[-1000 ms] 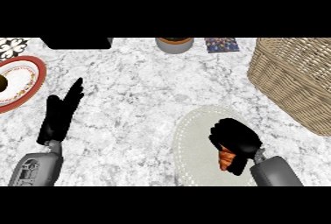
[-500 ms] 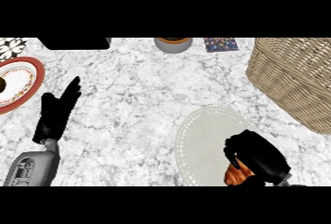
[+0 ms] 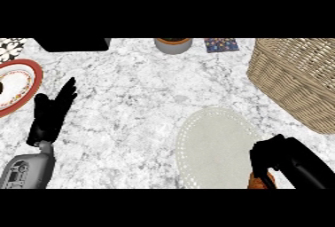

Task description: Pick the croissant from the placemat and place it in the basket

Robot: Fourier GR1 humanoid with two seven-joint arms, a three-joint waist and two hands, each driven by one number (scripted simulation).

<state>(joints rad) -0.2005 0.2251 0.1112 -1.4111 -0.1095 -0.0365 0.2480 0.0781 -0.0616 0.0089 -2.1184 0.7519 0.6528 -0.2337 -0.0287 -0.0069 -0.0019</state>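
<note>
While the right hand (image 3: 288,160) curls its fingers (image 3: 262,155) round the croissant (image 3: 260,181), that pastry sits at the placemat's (image 3: 216,146) near right edge, mostly hidden, only an orange-brown bit showing under the hand. Up and to the right of the placemat stands the basket (image 3: 297,80), apart from it. Well to the left of the placemat, the left hand (image 3: 52,113) rests open above the table (image 3: 144,93), fingers straight, beside a red-rimmed plate (image 3: 20,84).
</note>
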